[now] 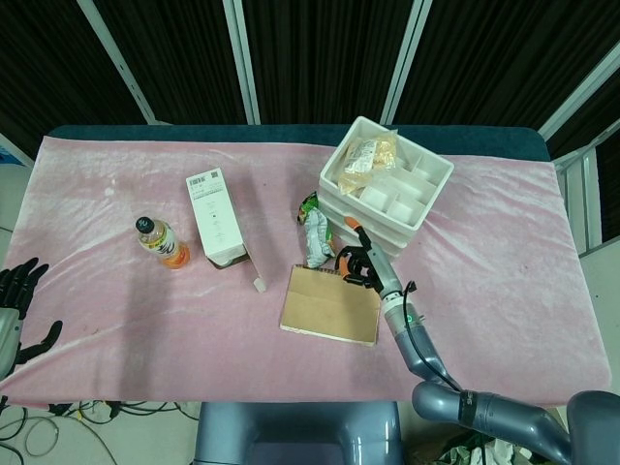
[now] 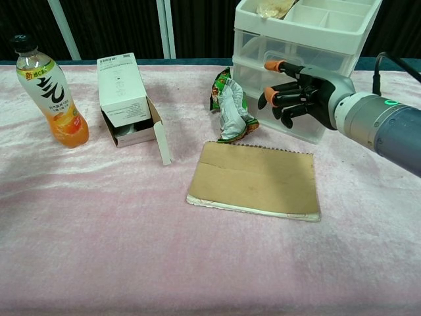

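Right hand [image 2: 299, 99] fingers spread, empty, masking drawer unit [image 2: 296, 39] front; left hand [image 1: 15, 310] edge-cropped, open.

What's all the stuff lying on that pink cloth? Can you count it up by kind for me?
Drink bottles: 1, the orange one
Cardboard boxes: 1, white, flap open
Snack packets: 1, green and silver
Notebooks: 1, brown cover
Drawer units: 1, white plastic
Total: 5
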Robot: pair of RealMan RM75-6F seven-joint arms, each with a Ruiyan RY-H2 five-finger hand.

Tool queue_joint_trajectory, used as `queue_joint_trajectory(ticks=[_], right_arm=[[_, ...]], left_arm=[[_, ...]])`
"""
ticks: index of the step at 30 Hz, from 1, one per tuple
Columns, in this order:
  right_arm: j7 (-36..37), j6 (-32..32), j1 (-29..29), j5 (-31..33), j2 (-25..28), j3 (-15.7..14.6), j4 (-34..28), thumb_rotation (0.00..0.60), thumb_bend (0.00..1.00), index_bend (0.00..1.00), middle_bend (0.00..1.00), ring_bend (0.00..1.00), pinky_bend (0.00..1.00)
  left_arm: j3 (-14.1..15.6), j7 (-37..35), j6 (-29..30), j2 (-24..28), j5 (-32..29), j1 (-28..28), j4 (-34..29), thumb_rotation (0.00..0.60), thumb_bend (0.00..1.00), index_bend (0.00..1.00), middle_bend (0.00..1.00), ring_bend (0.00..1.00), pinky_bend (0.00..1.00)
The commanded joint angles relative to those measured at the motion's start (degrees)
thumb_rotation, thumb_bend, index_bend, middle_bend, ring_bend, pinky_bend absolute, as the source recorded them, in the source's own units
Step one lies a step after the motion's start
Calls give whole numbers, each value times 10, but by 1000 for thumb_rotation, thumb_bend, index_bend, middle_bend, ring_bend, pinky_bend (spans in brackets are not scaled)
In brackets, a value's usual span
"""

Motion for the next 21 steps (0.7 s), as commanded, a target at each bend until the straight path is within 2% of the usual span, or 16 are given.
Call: queue_joint_trajectory(ticks=[1, 21], right_arm=[[-3, 3, 0, 2, -9, 5, 7, 600, 550, 0, 594, 691, 757], [-11, 4, -1, 7, -50, 38, 52, 600, 570, 0, 594, 696, 757]], left_arm=[[0, -1, 0, 0, 0, 0, 0, 600, 361, 36, 14, 0, 0], [0, 1, 3, 0, -1, 2, -1, 600, 360, 36, 14, 0, 0]])
